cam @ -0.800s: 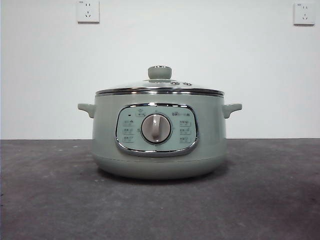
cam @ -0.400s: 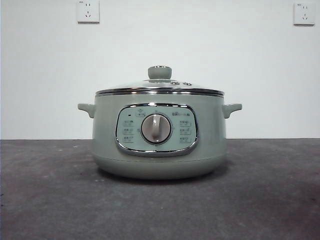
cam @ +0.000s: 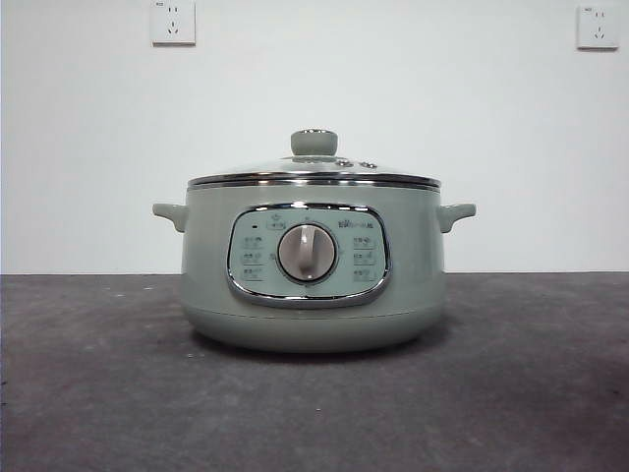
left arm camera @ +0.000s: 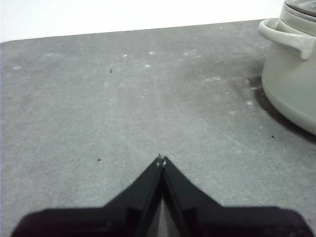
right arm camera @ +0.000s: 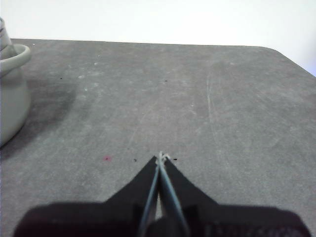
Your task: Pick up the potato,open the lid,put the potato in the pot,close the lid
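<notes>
You have the pot [cam: 313, 265] at frame centre on the worktop [cam: 314, 403], lid [cam: 314, 169] seated; left gripper [left arm camera: 161, 159] and right gripper [right arm camera: 161, 157] jaws pressed together, empty.

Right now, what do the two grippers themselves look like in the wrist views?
The left gripper and right gripper look alike: two matte black, flat, wedge-shaped jaws narrowing to pale, worn-looking tips, rising from a broad black base. No cables, labels or markings show. Neither arm appears in the front view.
</notes>
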